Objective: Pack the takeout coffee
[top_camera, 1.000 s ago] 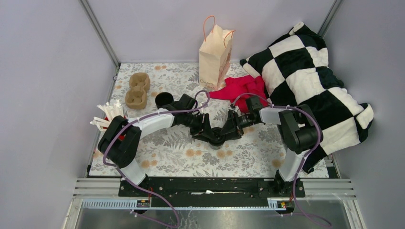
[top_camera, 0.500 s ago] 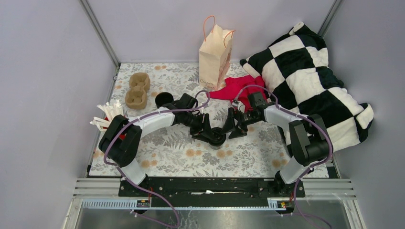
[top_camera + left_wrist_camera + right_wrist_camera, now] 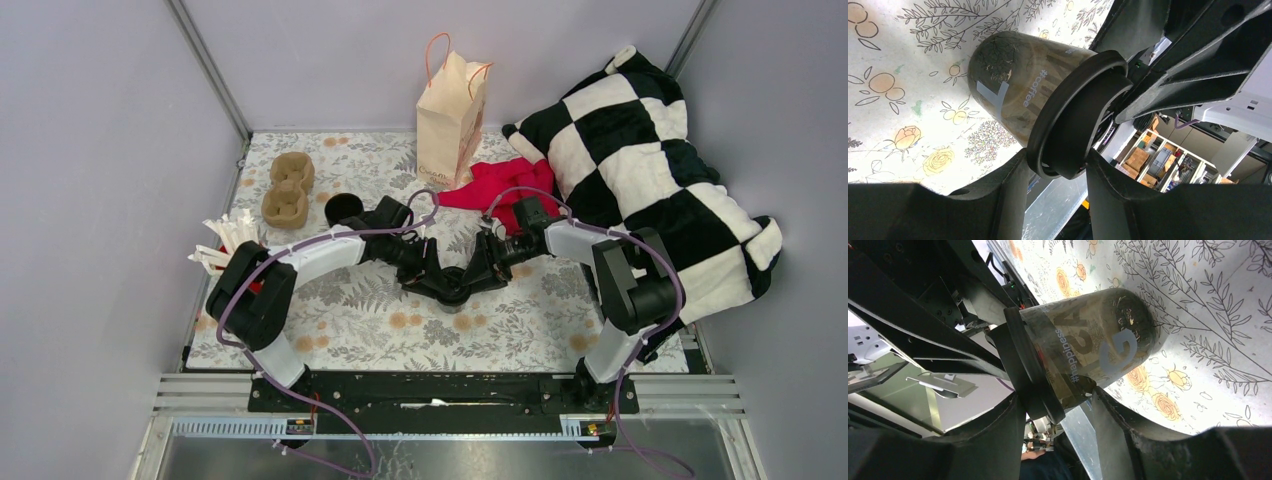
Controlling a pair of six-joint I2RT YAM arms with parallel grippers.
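Observation:
The takeout coffee (image 3: 450, 288), a see-through, brownish tapered cup with a black lid, stands on the flowered cloth in the middle of the table. My left gripper (image 3: 432, 278) reaches it from the left and my right gripper (image 3: 478, 272) from the right. In the left wrist view the cup (image 3: 1013, 85) shows "#coffee", and my left gripper (image 3: 1057, 167) is shut on its lid rim. In the right wrist view the cup (image 3: 1098, 345) lies between my right gripper's (image 3: 1058, 402) fingers. One finger touches the lid and the other the cup wall.
A tan paper bag (image 3: 452, 115) stands upright at the back. A red cloth (image 3: 500, 185) and a checkered pillow (image 3: 650, 170) lie to the right. A cardboard cup tray (image 3: 287, 188), a black round cup (image 3: 343, 208) and white straws (image 3: 228, 245) sit at the left.
Half a second ago my right gripper had drawn back from the cup with its fingers spread. Now it is back at the cup and closed around it. My left gripper has kept its hold.

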